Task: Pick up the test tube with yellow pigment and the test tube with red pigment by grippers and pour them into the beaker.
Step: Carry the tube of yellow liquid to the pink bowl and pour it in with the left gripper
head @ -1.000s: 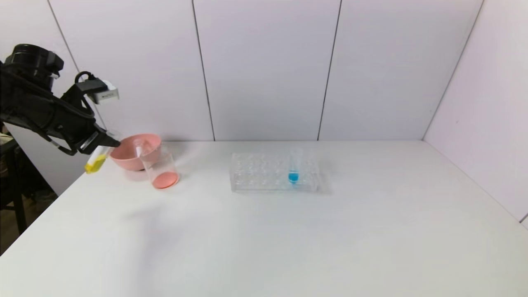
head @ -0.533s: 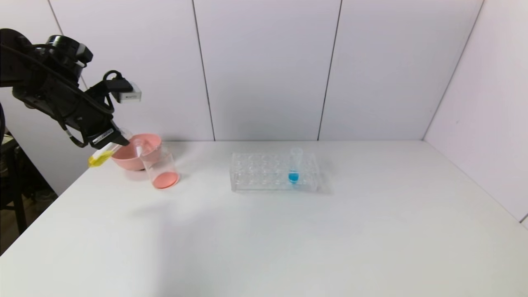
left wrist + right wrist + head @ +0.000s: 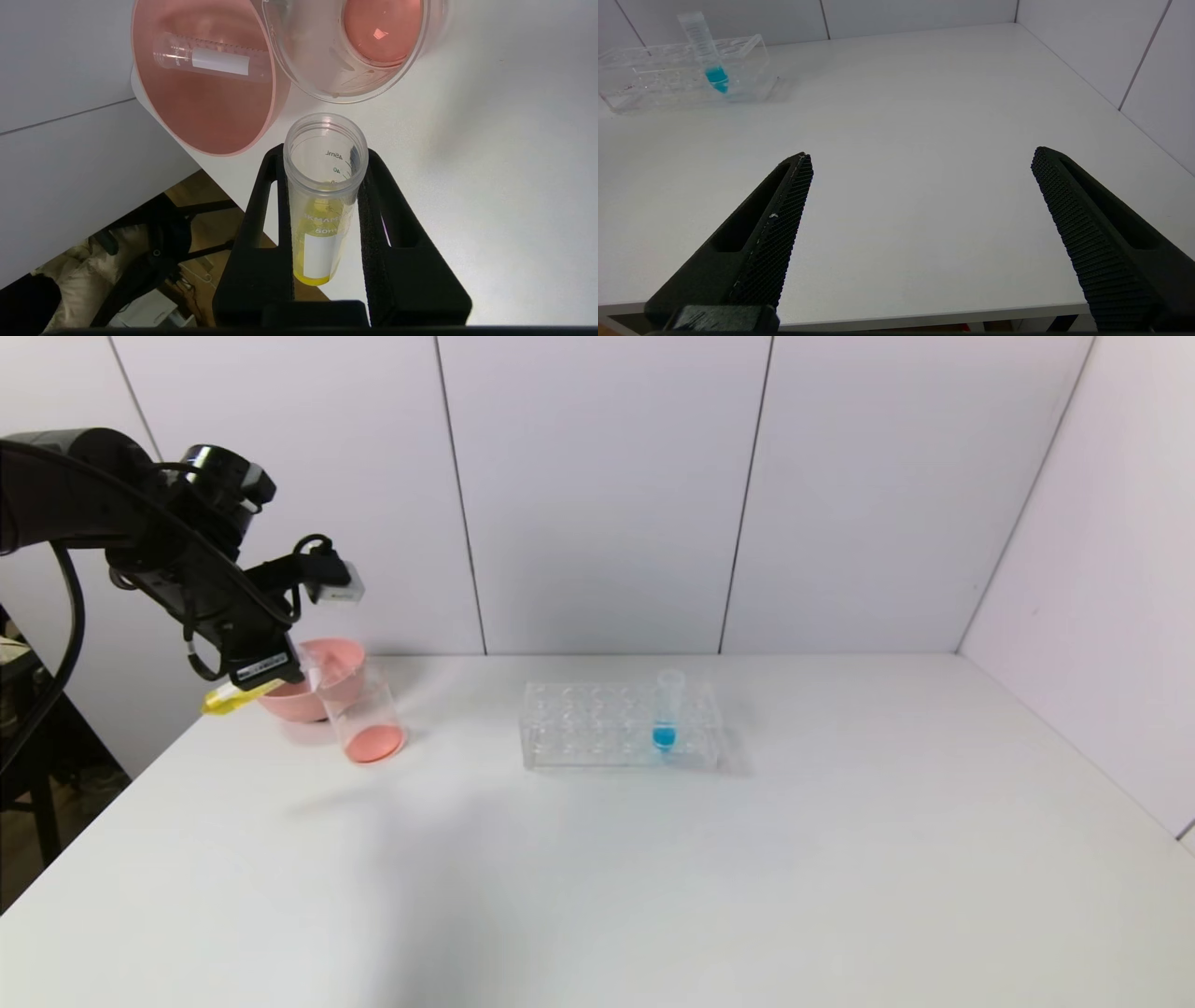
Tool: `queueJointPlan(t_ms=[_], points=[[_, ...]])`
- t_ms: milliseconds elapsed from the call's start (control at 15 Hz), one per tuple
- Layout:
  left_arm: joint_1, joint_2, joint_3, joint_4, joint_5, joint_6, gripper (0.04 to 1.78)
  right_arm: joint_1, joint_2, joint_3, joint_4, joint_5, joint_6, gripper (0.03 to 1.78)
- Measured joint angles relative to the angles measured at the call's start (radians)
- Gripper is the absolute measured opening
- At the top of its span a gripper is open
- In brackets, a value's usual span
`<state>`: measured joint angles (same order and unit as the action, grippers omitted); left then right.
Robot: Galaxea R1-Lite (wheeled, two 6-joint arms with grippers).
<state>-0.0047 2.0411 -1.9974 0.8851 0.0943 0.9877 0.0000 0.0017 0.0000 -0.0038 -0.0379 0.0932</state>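
Note:
My left gripper (image 3: 266, 667) is shut on the test tube with yellow pigment (image 3: 229, 700) and holds it tilted, nearly level, in the air just left of the beaker (image 3: 359, 714). In the left wrist view the tube (image 3: 322, 200) sits between the black fingers (image 3: 261, 210), its open mouth towards the beaker (image 3: 327, 79), yellow liquid at its closed end. The beaker holds red-orange liquid at its bottom. No red-tipped tube shows; an empty clear tube (image 3: 212, 58) lies in the pink bowl. My right gripper (image 3: 920, 158) is open and empty over the table's front edge.
The pink bowl (image 3: 313, 677) stands right behind the beaker at the table's far left corner. A clear tube rack (image 3: 597, 728) in mid-table holds a blue-tipped tube (image 3: 665, 714). The table's left edge lies just under my left gripper.
My left arm has swung right and closer to the beaker and bowl with the yellow tube. The tube has tipped from hanging down to nearly level.

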Motion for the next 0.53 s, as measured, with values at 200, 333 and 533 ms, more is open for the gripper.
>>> queueJointPlan(t_ms=[200,333,533], points=[[-0.032,0.013,-0.001,0.001,0.076,0.021,0.42,0.0,0.0,0.0,0.0,0.0,0.0,1.71],[-0.05,0.021,-0.006,0.001,0.119,0.035,0.42,0.0,0.0,0.0,0.0,0.0,0.0,1.71],[-0.076,0.03,-0.01,0.0,0.213,0.039,0.42,0.0,0.0,0.0,0.0,0.0,0.0,1.71]])
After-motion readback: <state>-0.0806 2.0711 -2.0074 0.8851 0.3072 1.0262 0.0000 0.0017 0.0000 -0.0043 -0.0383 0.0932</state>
